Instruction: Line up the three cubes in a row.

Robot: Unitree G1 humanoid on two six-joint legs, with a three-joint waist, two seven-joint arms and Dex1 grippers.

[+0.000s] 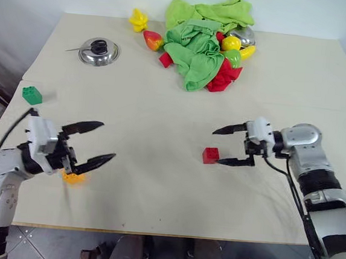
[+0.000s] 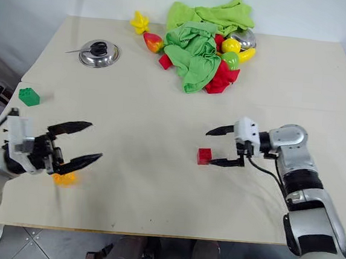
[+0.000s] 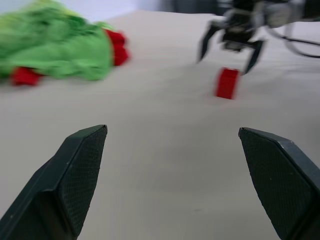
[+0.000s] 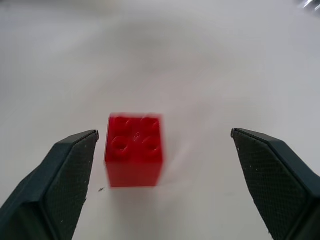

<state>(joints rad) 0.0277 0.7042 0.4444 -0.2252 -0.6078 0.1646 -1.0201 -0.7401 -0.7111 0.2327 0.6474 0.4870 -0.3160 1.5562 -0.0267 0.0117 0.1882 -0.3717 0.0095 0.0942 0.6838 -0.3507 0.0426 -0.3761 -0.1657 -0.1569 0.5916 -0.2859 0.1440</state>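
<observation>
The red cube [image 1: 211, 155] sits on the counter [image 1: 156, 182], just beside the wide-open, empty right gripper [image 1: 230, 146]. Green cube [image 1: 32, 95] and orange-yellow cube [image 1: 72, 176] lie well apart from it, near the open, empty left gripper [image 1: 96, 141]. Each looks light, rigid and smooth-sided; pinching opposite flat sides should hold best.

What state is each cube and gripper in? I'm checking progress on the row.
red cube: on the table, released, near the right fingertips.
green cube: alone at the left edge.
orange-yellow cube: under the left gripper, untouched.
left gripper: open.
right gripper: open.
</observation>
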